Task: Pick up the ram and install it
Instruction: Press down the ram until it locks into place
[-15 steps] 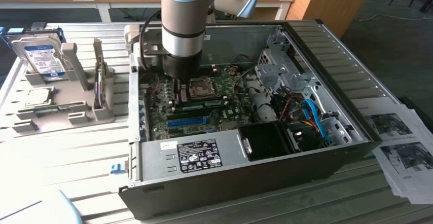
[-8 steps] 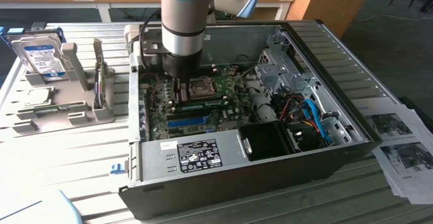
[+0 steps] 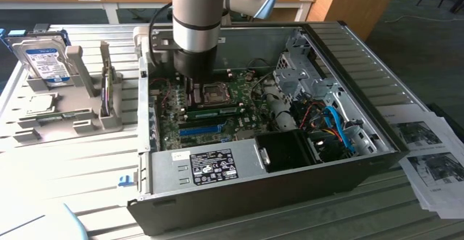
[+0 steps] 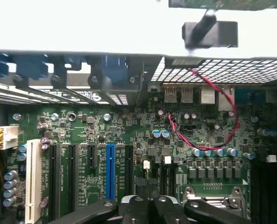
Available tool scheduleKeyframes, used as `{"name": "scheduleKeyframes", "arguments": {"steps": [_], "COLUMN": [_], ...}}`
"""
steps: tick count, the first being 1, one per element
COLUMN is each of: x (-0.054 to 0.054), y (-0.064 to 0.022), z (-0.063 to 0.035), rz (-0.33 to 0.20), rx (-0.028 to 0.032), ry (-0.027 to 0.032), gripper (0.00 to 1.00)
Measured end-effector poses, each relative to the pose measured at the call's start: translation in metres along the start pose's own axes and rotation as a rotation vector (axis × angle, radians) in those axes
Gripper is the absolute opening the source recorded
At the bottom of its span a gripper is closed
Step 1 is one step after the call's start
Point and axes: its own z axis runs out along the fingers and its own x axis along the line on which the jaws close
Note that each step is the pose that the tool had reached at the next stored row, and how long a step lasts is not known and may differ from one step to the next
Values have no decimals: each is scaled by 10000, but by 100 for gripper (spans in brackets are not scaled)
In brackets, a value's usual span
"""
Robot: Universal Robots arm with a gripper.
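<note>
I see the ram [image 3: 212,111] lying flat across the motherboard [image 3: 217,121] near the middle of the exterior frame, a thin green stick just below the CPU socket [image 3: 215,93]; whether it sits fully in its slot I cannot tell. The end effector [image 3: 193,94] stands right over the stick's end toward the frame's left, its fingers [image 4: 150,205] pressed together at the lower middle of the wrist frame, with nothing visibly clamped between them.

Around that, the open PC case [image 3: 377,109] fills the frame's middle. Inside it I count one motherboard, one blue slot [image 3: 199,130] below the ram, one black box [image 3: 286,150] at lower right, one power supply [image 3: 206,166] with a label at the lower edge, and a silver drive cage [image 3: 297,71] at upper right with blue cables [image 3: 337,123] beneath. In the wrist frame I count one blue slot [image 4: 110,175], one white slot [image 4: 32,179] at lower left, and one red wire [image 4: 222,135] looping at right.

At the frame's left a grey rack [image 3: 80,112] sits on the slatted tabletop [image 3: 65,169], holding one hard drive [image 3: 45,60] upright. Printed sheets [image 3: 431,158] lie at the right edge.
</note>
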Motion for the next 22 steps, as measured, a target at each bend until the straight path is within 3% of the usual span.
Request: {"name": "scheduleKeyframes", "arguments": {"steps": [11,22], "x": [-10,-18], "y": [11,21], "z": [-350,-633], "rz": [1,1], "rx": [-3,-4], "ry": [1,1], "gripper": [9,9]}}
